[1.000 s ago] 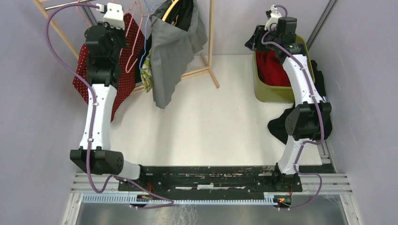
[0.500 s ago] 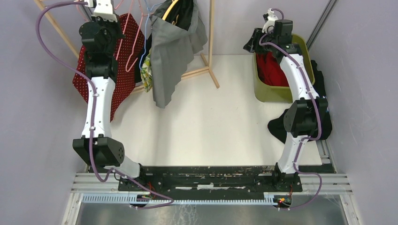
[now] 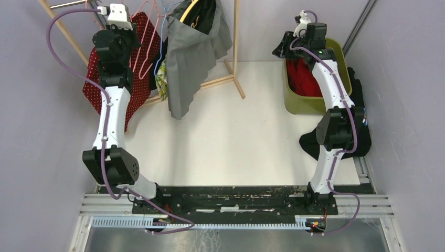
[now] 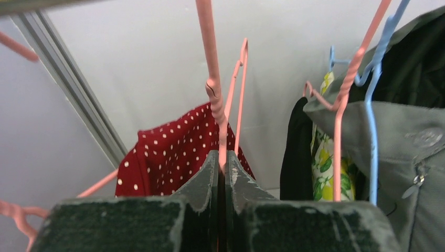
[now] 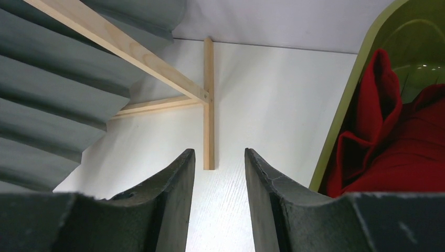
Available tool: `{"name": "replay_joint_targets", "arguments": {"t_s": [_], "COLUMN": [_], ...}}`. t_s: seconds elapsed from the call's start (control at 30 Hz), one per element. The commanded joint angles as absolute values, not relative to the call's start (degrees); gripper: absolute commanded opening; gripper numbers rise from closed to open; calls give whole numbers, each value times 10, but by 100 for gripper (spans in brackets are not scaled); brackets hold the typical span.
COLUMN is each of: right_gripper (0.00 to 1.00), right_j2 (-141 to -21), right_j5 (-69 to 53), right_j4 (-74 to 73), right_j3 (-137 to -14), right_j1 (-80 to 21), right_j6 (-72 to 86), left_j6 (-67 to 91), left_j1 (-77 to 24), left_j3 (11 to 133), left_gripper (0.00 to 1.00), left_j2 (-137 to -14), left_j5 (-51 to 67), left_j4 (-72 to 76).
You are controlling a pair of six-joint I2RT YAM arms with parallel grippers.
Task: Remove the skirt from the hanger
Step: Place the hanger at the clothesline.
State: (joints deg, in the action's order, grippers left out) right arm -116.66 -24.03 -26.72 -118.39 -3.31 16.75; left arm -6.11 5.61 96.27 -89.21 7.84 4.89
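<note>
The job has only just begun. Seen from above, the skirt (image 3: 140, 90), red with white dots, hangs at about 10 o'clock on the table (image 3: 236, 131), up at the wooden rack (image 3: 234, 47). The left claw (image 4: 221, 160) has reached up there. Its two fingers are pressed together on the thin wire of the pink hanger (image 4: 214, 89), just below the twisted bit of the neck. In the left wrist view the skirt shows behind the claw, at about 11 o'clock from the fingers, and I think it is still on that hanger. I cannot see the top hook, so I cannot tell if the hanger is still on the rail or has been lifted off. To the right of it, at about 3 o'clock, hang a blue hanger (image 4: 373, 105) and a grey cloth (image 4: 414, 157); they seem to have no part in this job. The right claw (image 5: 219, 157) is far off, at about 1 o'clock on the table, next to the green bin (image 5: 352, 100) with a red cloth (image 5: 385, 131) in it. Its fingers are spread apart and there is nothing between them; only the white table and a leg of the rack show through the gap. So one thing looks done: the hanger is caught. What is left is the big part, I think. The skirt has to be pulled or slid off the hanger, and the right claw is too far away to help yet. It would have to come over to the skirt, or the left arm would have to bring the hanger closer to it.
</note>
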Motion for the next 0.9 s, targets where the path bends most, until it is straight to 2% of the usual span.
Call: {"name": "replay_joint_targets", "arguments": {"t_s": [0.0,0.37,0.6,0.63,0.73,0.83,0.87], "right_gripper": [45,45,45,45,45,45,45], "right_j2": [-1170,-1166,-1164,-1165,-1168,-1172,-1172], "right_j5": [-249,-245,-244,-245,-246,-249,-250], "right_j4": [-241,-248,-247,-246,-245,-244,-244], "right_j3": [-1213,-1209,-1192,-1193,-1198,-1200,-1199], "right_j1": [-31,-27,-25,-25,-25,-25,-25], "right_j6": [174,167,165,165,168,170,171], "left_j6": [-31,8,-8,-13,-23,-23,-22], "left_j1": [67,72,71,72,72,72,72], "left_j3": [943,954,909,912,923,929,929], "left_gripper": [3,3,3,5,37,51,59], "left_j2": [-887,-935,-912,-910,-903,-894,-887], "left_j5": [84,104,109,108,107,110,113], "left_j4": [97,143,135,130,119,112,111]}}
